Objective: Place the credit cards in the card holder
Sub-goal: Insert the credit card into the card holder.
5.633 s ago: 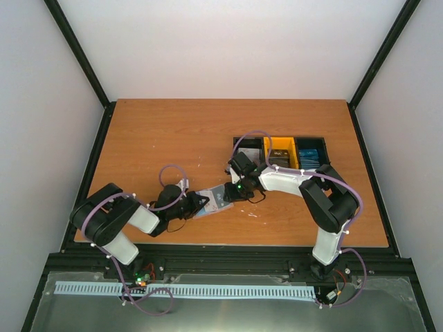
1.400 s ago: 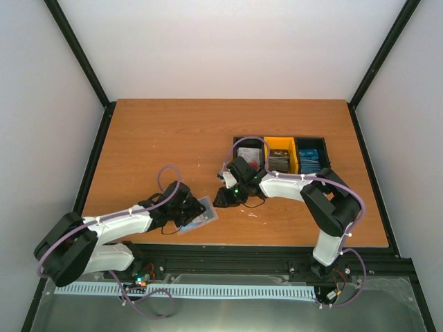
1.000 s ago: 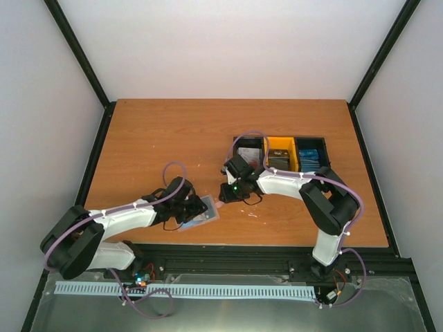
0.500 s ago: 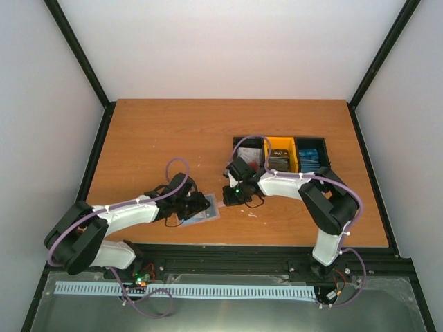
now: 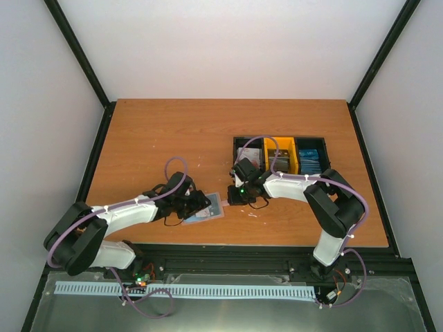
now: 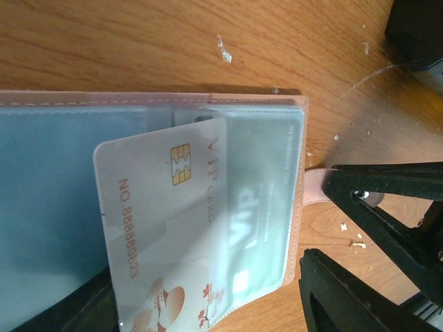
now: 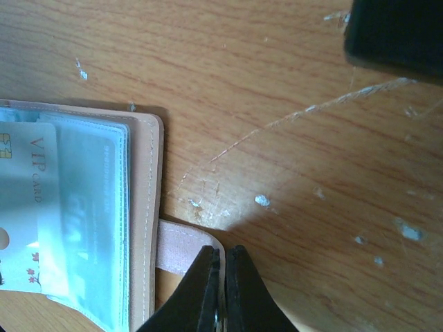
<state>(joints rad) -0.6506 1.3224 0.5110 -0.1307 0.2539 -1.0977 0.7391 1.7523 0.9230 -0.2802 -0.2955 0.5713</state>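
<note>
1. the left gripper [image 6: 208, 277] stands released. its two black fingers [image 6: 346, 297] sit spread at the bottom of the left wrist view, one on each side of the white card, set wider than the card and grasping nothing.
2. the right gripper [image 7: 221, 254] is clenched tight, jaws together. its tips rest on the end of the tan strap [image 7: 181, 238] that sticks out from the card holder. whether the strap is nipped between the jaws or only pressed to the table cannot be told.
3. the white card [image 6: 159, 200], with a gold chip and red print, lies on the open card holder [image 6: 266, 159], tilted against its edges. its right part is tucked under a clear pocket, and the rest lies bare on the pale blue inside.
4. judged from that, this card is started but not seated. it would need squaring up and sliding further in.
5. faint lettering under the cloudy plastic beside it suggests another card already lodged in a pocket. how many are in cannot be counted.
6. the card holder lies open and flat on the wooden table [image 7: 291, 111], toward its near edge, between the two grippers.
7. well apart, toward the back right, the bins [image 5: 277, 138] hold stacks of credit cards [image 5: 279, 161] in white, dark and blue, so most of the task looks left to do.
</note>
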